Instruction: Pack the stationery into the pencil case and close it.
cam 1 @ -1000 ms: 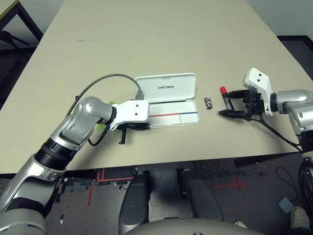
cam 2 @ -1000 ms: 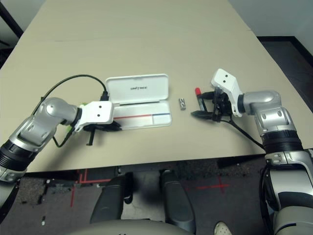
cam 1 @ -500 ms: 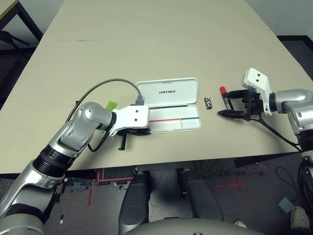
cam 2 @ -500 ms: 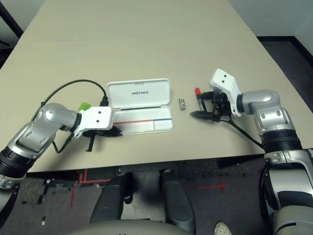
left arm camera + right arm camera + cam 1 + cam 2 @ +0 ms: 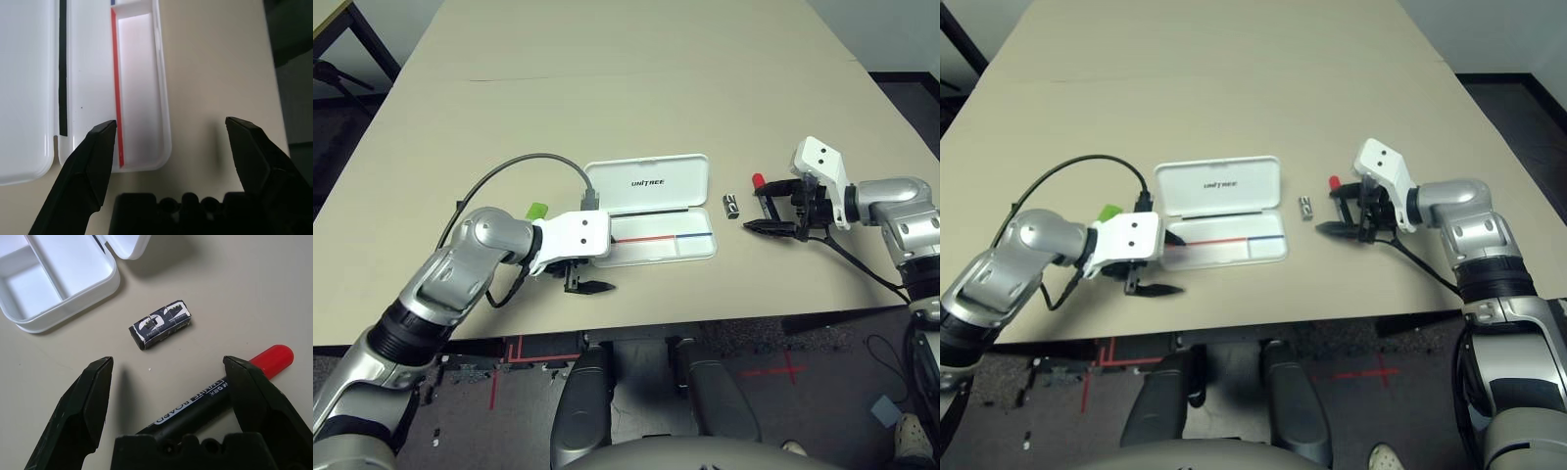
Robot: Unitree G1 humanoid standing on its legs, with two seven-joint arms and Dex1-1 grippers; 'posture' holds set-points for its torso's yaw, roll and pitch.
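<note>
Left claw [image 5: 173, 132] spread wide, grasping nothing, over near edge of white plastic pencil case [image 5: 656, 251]; right claw [image 5: 168, 367] likewise, above glossy marker [image 5: 215, 394]. Bare tabletop [image 5: 636, 108] beyond.

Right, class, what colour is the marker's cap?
The cap is red, clearest in the right wrist view.

I read "UNITREE" in dark letters on the inner face of the raised lid [image 5: 648, 183] of the white plastic hinged case [image 5: 661, 249]. Black marker with red cap [image 5: 195, 409]: white print, "BOARD" legible, remainder uncertain.
</note>
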